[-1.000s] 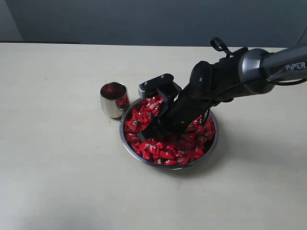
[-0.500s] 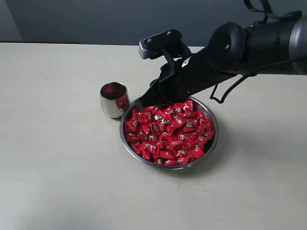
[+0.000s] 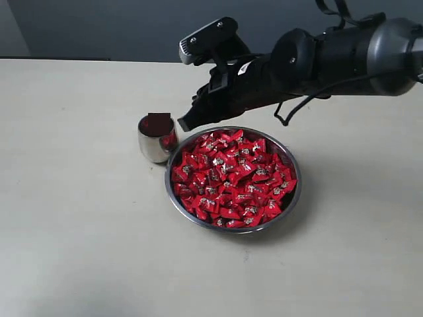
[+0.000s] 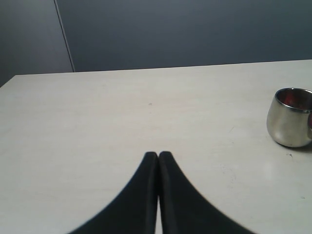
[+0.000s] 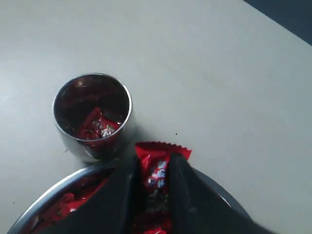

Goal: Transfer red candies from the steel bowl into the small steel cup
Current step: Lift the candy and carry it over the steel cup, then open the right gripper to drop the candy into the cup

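Right hand aloft, clamped on red candy; left hand tips pressed together.

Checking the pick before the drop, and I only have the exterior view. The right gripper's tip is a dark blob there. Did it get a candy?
Observer: Yes. The right wrist view shows the right gripper shut on a red candy, with the wrapper end poking out past the fingertips.
Operator: The cup interior just reads red for me. Real candy or a reflection?
Observer: Real. Looking down into the small steel cup, at least one wrapped candy lies at the bottom.
Operator: Left arm? It's not in my frame.
Observer: The left gripper is shut with nothing in it, over bare table. The cup stands apart from it.
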